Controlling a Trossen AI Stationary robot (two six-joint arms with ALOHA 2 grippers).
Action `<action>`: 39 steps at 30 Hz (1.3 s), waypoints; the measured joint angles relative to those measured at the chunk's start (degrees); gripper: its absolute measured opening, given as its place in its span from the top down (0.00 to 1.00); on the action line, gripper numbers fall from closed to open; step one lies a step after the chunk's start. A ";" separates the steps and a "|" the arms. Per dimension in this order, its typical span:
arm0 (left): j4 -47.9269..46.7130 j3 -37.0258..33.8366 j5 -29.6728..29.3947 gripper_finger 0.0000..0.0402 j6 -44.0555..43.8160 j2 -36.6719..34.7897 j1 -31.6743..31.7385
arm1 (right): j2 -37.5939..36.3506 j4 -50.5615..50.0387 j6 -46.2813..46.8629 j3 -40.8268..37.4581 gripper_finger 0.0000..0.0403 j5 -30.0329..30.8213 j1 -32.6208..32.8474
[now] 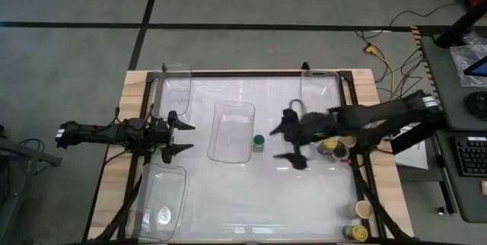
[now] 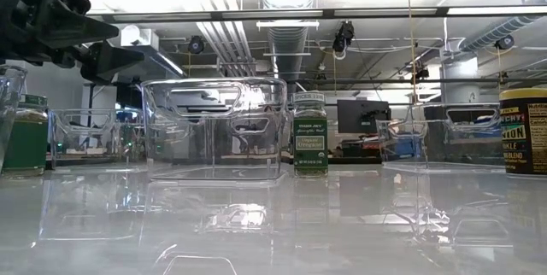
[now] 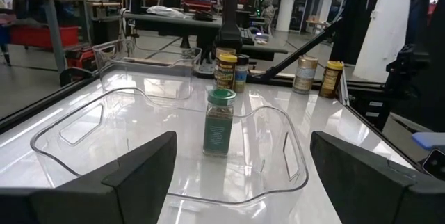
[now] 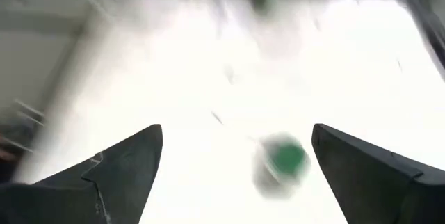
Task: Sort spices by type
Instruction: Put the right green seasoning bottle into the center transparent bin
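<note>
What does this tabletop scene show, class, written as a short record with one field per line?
Surface: glossy white table
Containers: four clear plastic rectangular bins, one at the centre
Green-lidded spice jar: upright on the table beside the central bin, not held
Other spice jars: cluster by the right edge; two more at the near right corner
Left gripper: jaws open, empty, left of the central bin
Right gripper: jaws open, empty, above the table right of the green-lidded jar

Green-lidded spice jar [image 2: 310,133]: dark label with white lettering and a round green seal, wording too small to read. Yellow-lidded jar [image 2: 524,131] at the right edge: cut-off light and coloured lettering, with "BLEND" legible on the lowest line.
</note>
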 joint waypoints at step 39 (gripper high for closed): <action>-0.02 -0.01 -0.01 0.21 0.00 0.00 -0.01 | 26.73 -7.10 2.57 8.40 0.10 -5.76 -11.16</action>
